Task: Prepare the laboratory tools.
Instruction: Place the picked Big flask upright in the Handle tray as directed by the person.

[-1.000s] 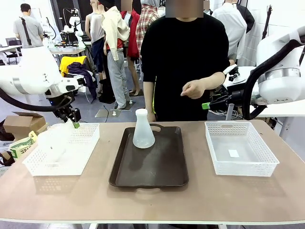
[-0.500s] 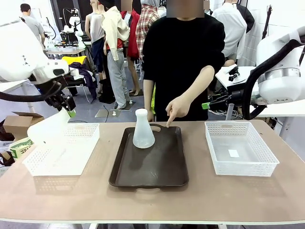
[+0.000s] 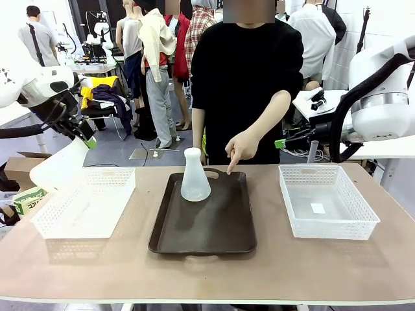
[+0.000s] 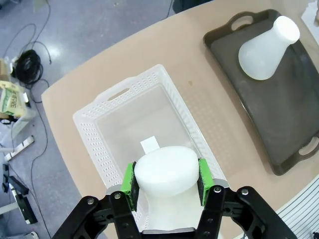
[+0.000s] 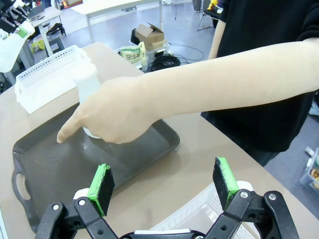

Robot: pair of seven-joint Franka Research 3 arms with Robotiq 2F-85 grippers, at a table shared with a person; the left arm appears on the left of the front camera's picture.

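I am mid-transfer, as I read it: one flask is already on the dark tray [image 3: 214, 227] and I am carrying the other toward it. The tray lies in the middle of the table [image 3: 194, 272], between the left basket [image 3: 84, 204], whose floor holds just a small white slip in the left wrist view, and the right basket [image 3: 327, 201] near my idle arm. The standing flask [image 3: 195, 176] sits upright at the tray's far left part. The carried flask [image 4: 167, 191] is clamped by its neck between the green pads of the left gripper [image 4: 166, 180], hanging above the left basket's near end with its wide base down; in the front view it reads as a pale cone [image 3: 59, 167] under the wrist. The right gripper [image 5: 164, 183] hangs with its jaws wide apart and nothing between them, above the table by the tray's corner. The person's hand [image 3: 242, 148] points a finger down at the tray's far right part, just beside the standing flask, which I take as the spot wanted. The next move, I judge, calls for swinging across and lowering upright there, clear of that finger. The carried flask's lower body is hidden beneath my own fingers, and the front view cuts off most of my left arm.
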